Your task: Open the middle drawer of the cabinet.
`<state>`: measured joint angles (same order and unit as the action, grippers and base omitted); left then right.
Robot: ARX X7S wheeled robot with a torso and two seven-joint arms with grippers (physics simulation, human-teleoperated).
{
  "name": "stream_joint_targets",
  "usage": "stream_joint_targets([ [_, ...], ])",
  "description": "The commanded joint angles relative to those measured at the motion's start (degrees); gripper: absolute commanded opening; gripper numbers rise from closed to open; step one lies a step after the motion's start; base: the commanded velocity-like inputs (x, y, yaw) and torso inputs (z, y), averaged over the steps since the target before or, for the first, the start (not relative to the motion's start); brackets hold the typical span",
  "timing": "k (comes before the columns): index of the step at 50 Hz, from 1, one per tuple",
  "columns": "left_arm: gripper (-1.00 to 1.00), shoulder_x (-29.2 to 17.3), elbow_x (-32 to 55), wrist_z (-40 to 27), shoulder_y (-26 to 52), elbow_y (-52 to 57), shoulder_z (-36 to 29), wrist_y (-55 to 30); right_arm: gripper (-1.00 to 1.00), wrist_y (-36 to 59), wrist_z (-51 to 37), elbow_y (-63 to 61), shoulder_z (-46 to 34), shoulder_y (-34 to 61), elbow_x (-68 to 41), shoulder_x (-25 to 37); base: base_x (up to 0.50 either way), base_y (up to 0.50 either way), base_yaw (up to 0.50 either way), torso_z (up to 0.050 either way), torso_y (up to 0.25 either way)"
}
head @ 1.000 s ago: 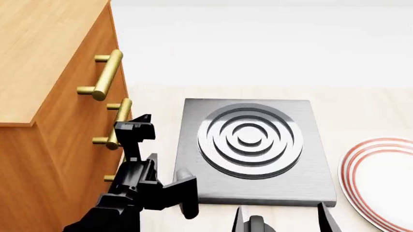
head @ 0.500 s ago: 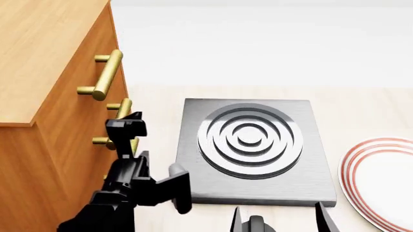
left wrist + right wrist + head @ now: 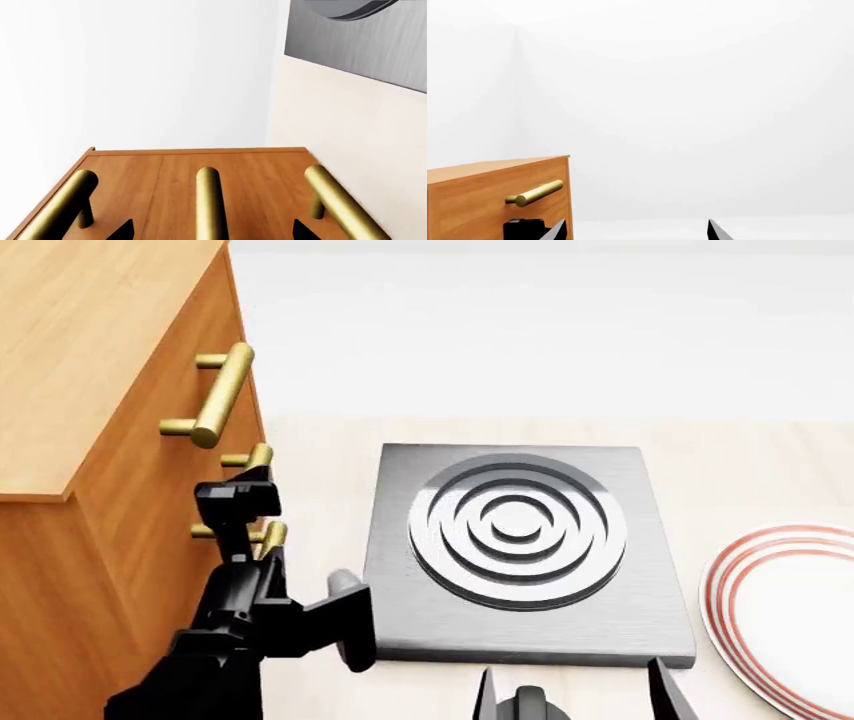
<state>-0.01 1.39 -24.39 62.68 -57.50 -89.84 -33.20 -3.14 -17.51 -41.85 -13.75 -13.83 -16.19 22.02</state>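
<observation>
Brass bar handle [image 3: 208, 205] of the middle drawer [image 3: 187, 502] now sits between the spread fingers of the left gripper [image 3: 251, 512], which has shifted toward the cabinet [image 3: 107, 390] over the last second. Judged: approach still under way, moving further toward the cabinet comes next. In the left wrist view the two dark fingertips [image 3: 123, 231] flank the middle bar, apart from it. Right gripper [image 3: 634, 231] hangs open, idle, near the hotplate [image 3: 514, 540].
</observation>
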Motion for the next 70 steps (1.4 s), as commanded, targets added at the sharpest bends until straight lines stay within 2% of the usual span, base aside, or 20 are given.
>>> stream_joint_targets([
  [1, 1.00, 0.00, 0.43, -0.08, -0.09, -1.88, 0.08, 0.64, 1.00, 0.12, -0.23, -0.05, -0.21, 0.16, -0.06, 0.19, 0.00, 0.00, 0.00, 0.000, 0.000],
  [65, 1.00, 0.00, 1.63, -0.76, -0.21, -4.98, 0.23, 1.02, 1.00, -0.41, -1.23, 0.80, -1.45, 0.51, -0.05, 0.88, 0.00, 0.00, 0.00, 0.000, 0.000],
  [66, -1.00, 0.00, 1.60, -0.91, -0.20, -4.97, 0.24, 1.21, 1.00, -0.49, -1.21, 0.87, -1.48, 0.50, -0.02, 0.89, 0.00, 0.00, 0.00, 0.000, 0.000],
  [70, -1.00, 0.00, 1.37, -0.48, -0.38, -4.99, 0.17, 1.47, 1.00, -0.69, -1.23, 0.99, -1.50, 0.44, 0.00, 0.91, 0.00, 0.00, 0.00, 0.000, 0.000],
])
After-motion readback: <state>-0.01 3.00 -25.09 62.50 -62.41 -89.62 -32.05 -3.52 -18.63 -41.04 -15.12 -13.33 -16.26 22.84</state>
